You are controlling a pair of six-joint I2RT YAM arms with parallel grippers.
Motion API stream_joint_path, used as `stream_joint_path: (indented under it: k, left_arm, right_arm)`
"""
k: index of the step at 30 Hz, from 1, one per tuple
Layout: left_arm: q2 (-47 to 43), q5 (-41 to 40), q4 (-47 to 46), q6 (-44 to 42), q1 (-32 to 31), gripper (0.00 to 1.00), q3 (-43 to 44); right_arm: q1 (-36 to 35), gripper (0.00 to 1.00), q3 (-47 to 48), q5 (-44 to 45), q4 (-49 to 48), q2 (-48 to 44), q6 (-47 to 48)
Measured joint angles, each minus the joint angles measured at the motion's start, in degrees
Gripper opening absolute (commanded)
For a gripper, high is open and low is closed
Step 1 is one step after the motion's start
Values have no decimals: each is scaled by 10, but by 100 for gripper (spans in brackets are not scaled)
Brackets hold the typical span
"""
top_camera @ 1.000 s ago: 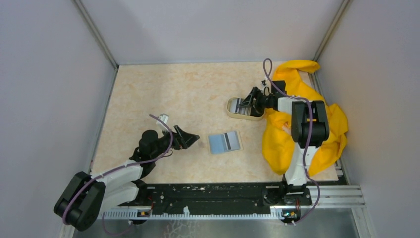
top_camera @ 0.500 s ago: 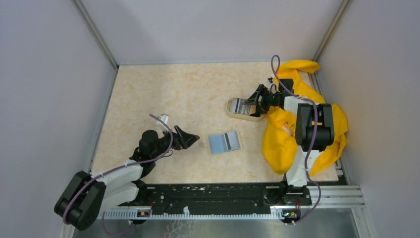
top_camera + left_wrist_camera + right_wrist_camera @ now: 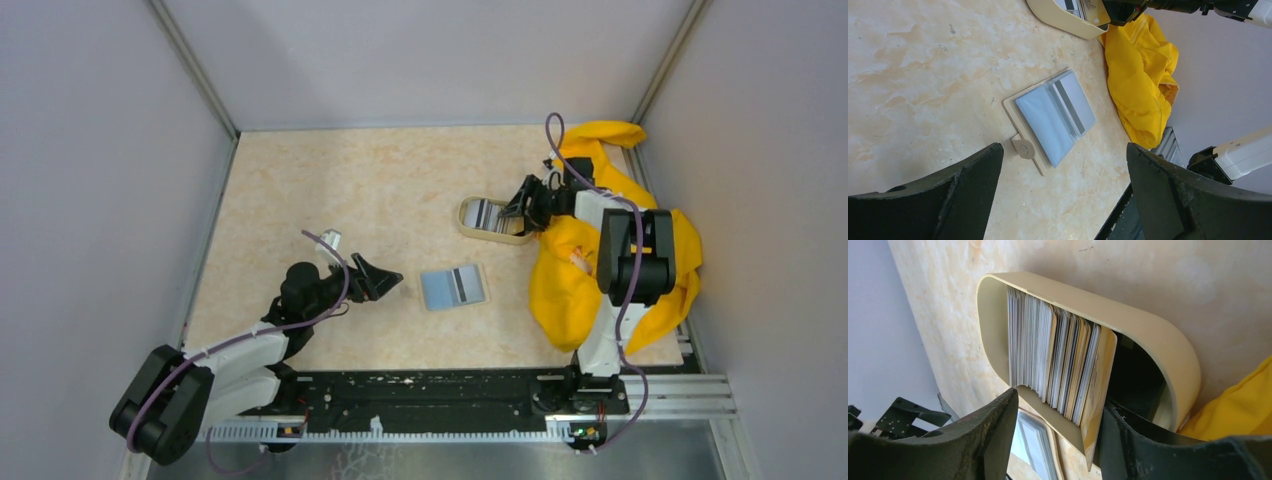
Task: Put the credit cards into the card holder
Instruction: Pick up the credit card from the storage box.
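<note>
The marbled beige tabletop [image 3: 330, 190] carries everything, with a crumpled yellow cloth [image 3: 570, 290] heaped along its right side under and beside the right arm [image 3: 630, 250]. The left arm [image 3: 230, 355] lies low at the near left, and its end effector [image 3: 385, 278] is spread wide and holds nothing, pointing toward the card holder from nearby. The right end effector [image 3: 518, 207] reaches into the right end of an oval beige dish [image 3: 1148, 335] that sits just beside the cloth. Its jaws stand partly apart, one on each side of the stack there, and I cannot tell whether they press on it. The card holder [image 3: 1045, 117] lies open and flat near the middle of the tabletop, light blue inside facing up, well apart from the dish. The credit cards [image 3: 1058, 355] stand on edge in the dish, packed together. One grey card with a dark stripe [image 3: 1075, 102] sits in the holder's right half. A small tan snap tab [image 3: 1023, 148] sticks out from the holder's edge.
</note>
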State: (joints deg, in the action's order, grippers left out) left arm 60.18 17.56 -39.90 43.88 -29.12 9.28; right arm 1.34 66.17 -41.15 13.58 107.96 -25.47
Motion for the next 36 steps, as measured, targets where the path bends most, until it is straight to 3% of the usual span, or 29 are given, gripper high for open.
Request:
stream_joint_path:
  k: [9,14,20,26,36]
  left_arm:
    - [0,0,0,0,0,98,0]
    - [0,0,0,0,0,98,0]
    - [0,0,0,0,0,98,0]
    - [0,2,0,0,0,98,0]
    - [2,13,-3,4,0,99,0]
  right_arm:
    - [11,41,7,25,25,0,24]
    - [12,21,7,37,37,0,34]
    - [14,16,8,44,45,0,35]
    - [21,1,18,55,55,0,45]
    - [26,0,50,91,117,-3,96]
